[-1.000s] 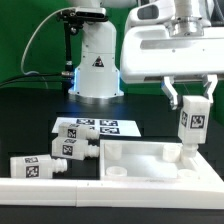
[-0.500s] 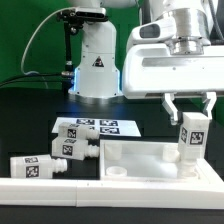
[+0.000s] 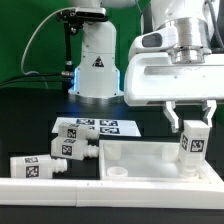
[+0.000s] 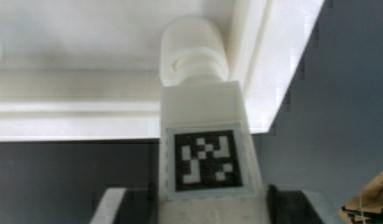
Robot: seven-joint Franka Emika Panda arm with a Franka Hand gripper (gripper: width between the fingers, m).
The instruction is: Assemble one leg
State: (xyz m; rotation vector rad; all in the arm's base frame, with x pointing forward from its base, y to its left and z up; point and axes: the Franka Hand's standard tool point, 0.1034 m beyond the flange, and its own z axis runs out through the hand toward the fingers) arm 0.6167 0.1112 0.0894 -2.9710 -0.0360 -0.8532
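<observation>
The jaws are closed on the leg (image 3: 192, 142), pinching its tagged block from both sides, and the gripper (image 3: 191, 120) holds it upright. The narrower round stub (image 4: 193, 55) points down at the corner of the panel (image 3: 150, 148) that lies toward the exterior view's right. The stub tip is at or just inside that corner, but I cannot tell whether it touches its socket. By my reading, pickup and carry are done, while seating and fastening the leg are left. Off the panel's opposite end lie three loose legs, close together. Behind the panel lies one marker board (image 3: 95, 127). There is one panel.
</observation>
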